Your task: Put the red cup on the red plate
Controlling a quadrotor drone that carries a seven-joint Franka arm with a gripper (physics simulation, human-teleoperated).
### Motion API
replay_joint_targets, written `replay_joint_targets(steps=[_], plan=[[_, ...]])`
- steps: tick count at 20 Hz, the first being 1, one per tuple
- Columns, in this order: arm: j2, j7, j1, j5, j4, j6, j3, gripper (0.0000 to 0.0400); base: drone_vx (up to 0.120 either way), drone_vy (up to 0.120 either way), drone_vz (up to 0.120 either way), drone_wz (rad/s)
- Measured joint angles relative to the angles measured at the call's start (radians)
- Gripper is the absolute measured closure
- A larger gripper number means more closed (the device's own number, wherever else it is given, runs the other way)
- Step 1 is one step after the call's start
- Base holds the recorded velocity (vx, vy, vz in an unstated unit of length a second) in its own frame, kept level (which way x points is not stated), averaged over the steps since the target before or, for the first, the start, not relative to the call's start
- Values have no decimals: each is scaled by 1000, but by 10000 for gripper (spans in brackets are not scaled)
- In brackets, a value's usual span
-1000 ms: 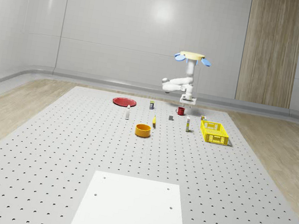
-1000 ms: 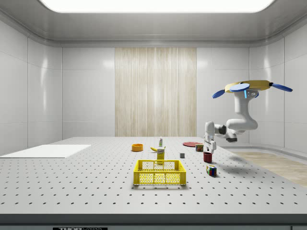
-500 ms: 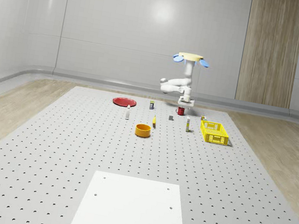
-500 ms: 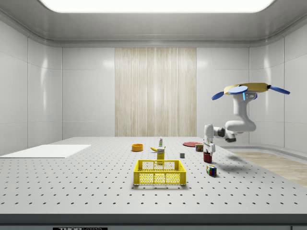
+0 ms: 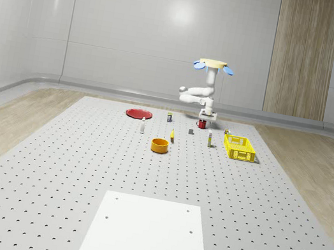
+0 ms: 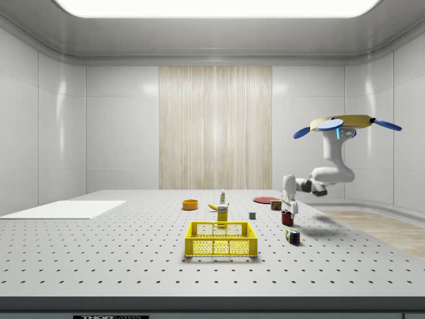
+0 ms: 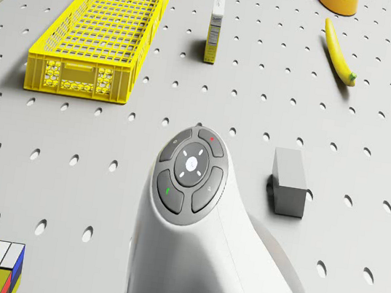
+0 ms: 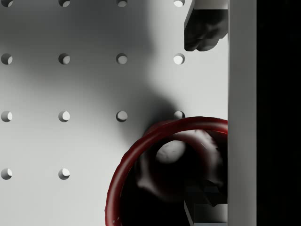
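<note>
Stage: grasp pending | red cup [image 5: 201,124] on table, 3 o'clock of red plate [image 5: 138,113], well apart | your drone [image 5: 213,64] hovers above cup | gripper [image 6: 287,213] at cup, finger spread indeterminate | lift, carry, placement outstanding.

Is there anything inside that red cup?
In the wrist view the red cup looks empty: dark inner wall with a pale glint. One finger is outside the rim; another reaches inside, hiding part of the bottom.

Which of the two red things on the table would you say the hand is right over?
The red cup, directly beneath the hand; the flat red plate lies well toward the whole-scene view's left.
</note>
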Motion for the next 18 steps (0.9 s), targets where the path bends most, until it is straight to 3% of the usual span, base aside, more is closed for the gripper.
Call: replay_joint_targets(steps=[18], plan=[[-42,-1,-19,-12,26,57,-22,0,0,0,0,0]])
